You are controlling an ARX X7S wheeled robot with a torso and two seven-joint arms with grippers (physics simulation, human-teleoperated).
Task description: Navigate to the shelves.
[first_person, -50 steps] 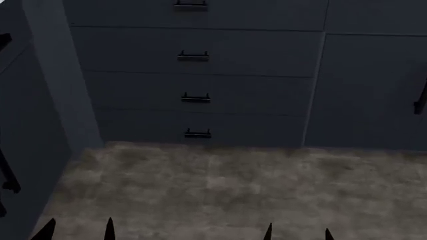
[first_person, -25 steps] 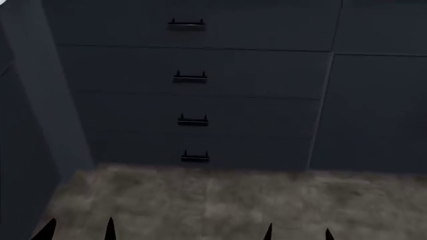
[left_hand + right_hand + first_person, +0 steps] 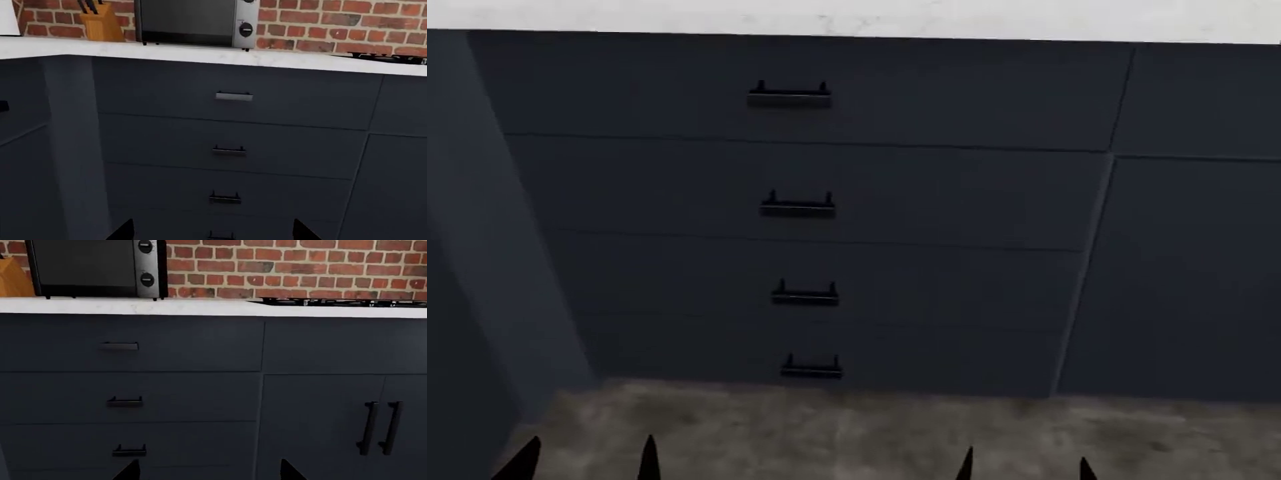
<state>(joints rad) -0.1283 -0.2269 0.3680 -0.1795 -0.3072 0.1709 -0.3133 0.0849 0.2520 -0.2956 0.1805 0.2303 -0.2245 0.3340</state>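
- Head view, far left: a dark cabinet side panel [image 3: 481,220] runs toward the robot and forms a corner with the drawer bank.
- Left gripper [image 3: 585,458]: only two dark fingertips show at the near edge, spread apart and holding nothing.
- Centre: a drawer stack [image 3: 801,230] with four black handles fills the view straight ahead, under the pale edge of the kitchen counter.
- Right gripper [image 3: 1024,465]: two fingertips also spread apart, nothing between them.
- Right: a plain cabinet door [image 3: 1188,270] stands beside the drawers; bare floor [image 3: 868,435] lies between it and the robot.
- Wrist views: a toaster oven [image 3: 193,22] and a knife block [image 3: 100,22] rest on the kitchen counter against a brick wall [image 3: 300,265]; a cooktop [image 3: 340,302] lies further right.
- Shelves: not visible in any view. Their direction from either gripper cannot be determined, so neither arm can be judged nearer.
- Judgement: the base faces a closed cabinet corner and would likely have to turn away to find the shelves.
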